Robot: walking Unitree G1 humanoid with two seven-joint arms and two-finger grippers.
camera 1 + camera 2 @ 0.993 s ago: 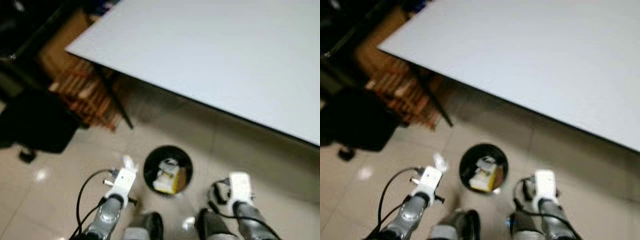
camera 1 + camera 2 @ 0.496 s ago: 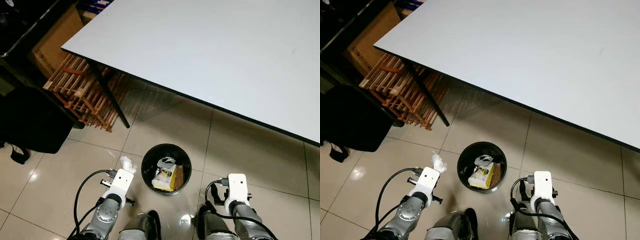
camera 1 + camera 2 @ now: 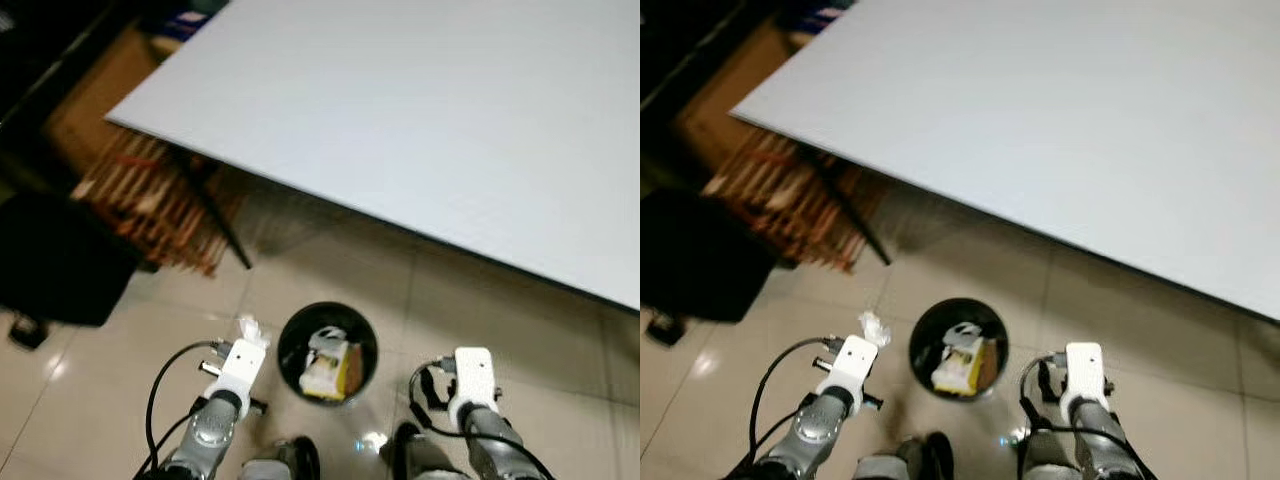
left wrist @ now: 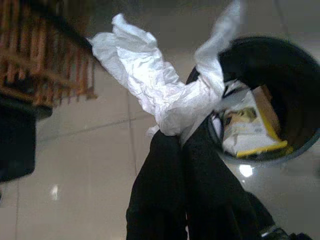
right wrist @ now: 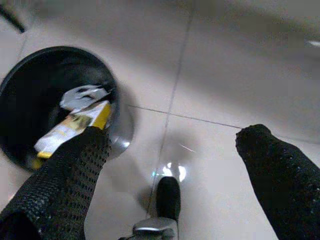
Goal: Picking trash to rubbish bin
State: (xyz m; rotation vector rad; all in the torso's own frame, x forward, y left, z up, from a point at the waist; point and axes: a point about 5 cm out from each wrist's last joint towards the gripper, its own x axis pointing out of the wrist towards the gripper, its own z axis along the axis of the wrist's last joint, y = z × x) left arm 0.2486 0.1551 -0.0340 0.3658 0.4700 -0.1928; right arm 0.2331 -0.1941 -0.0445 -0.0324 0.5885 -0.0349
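The left end effector pinches a crumpled white tissue between closed fingers, low in the frame just left of the round black rubbish bin. The tissue's long axis runs away from the fingertips, its loose ends flaring outward. The right end effector hangs open, right of the bin. A white desk spans the upper frame.

We see 2 silver arms ending in white wrist housings, each trailing a looped black cable. The left gripper has matte black fingers; the right gripper has black fingers with a fine mesh-like texture. Below sit dark, rounded feet.
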